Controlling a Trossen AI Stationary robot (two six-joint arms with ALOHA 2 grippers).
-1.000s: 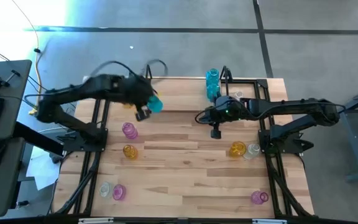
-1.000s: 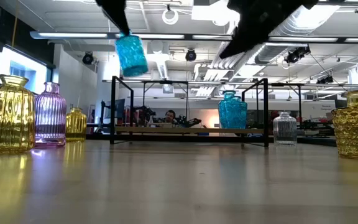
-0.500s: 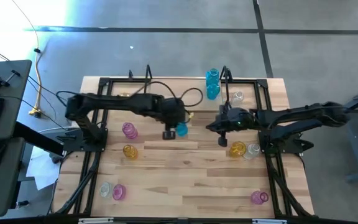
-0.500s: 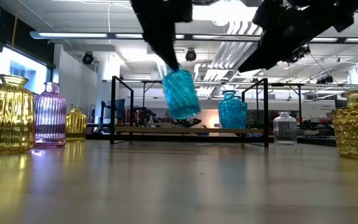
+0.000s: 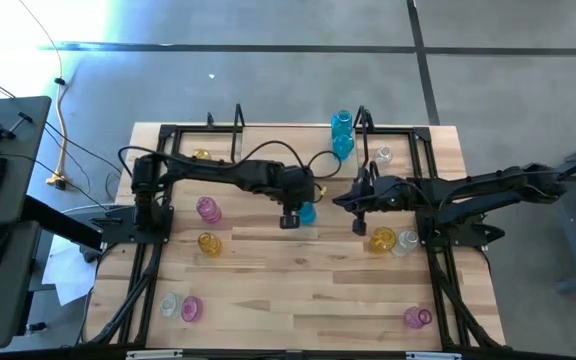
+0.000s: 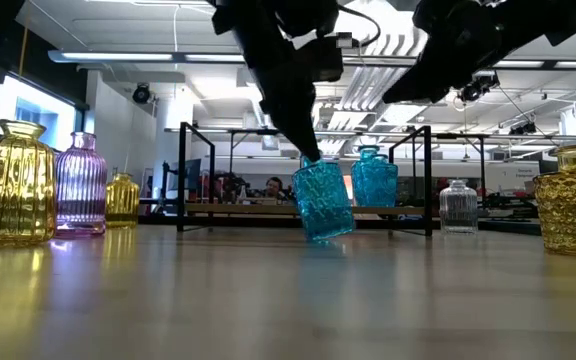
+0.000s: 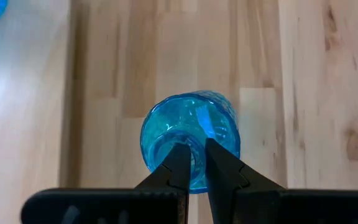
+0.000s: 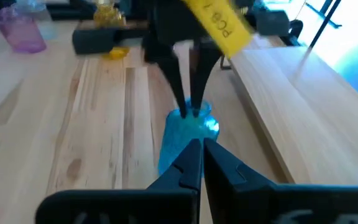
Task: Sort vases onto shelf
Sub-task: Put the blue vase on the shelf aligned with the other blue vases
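Left end effector [image 5: 290, 218] sits over the middle of the desk [image 5: 308, 300], fingers clenched on the rim of a cyan-blue vase [image 6: 323, 199]. Left wrist view: the two dark fingers [image 7: 180, 171] pinch the vase's mouth wall, one inside, one outside. Low view: vase hangs tilted, its base at or just above the desk surface; contact cannot be judged. It is in front of the shelf [image 6: 308, 209], not on it.

Right end effector [image 5: 359, 224] hovers just to the right of the held vase, fingers pressed together, grasping nothing. Right wrist view shows its closed fingertips [image 8: 197, 163] pointing toward the same blue vase.

On the shelf, right portion: two more cyan-blue vases [image 5: 342, 135] close together, and a clear vase [image 5: 382, 155] beside them. A small amber vase [image 5: 201, 155] stands on the desk, left of the shelf.

On the desk:
- pink vase [image 5: 208, 209] and amber vase [image 5: 209, 243], left side
- amber vase [image 5: 382, 240] touching a clear one [image 5: 405, 243], right side
- clear and pink pair [image 5: 181, 307], front left
- pink vase [image 5: 415, 318], front right
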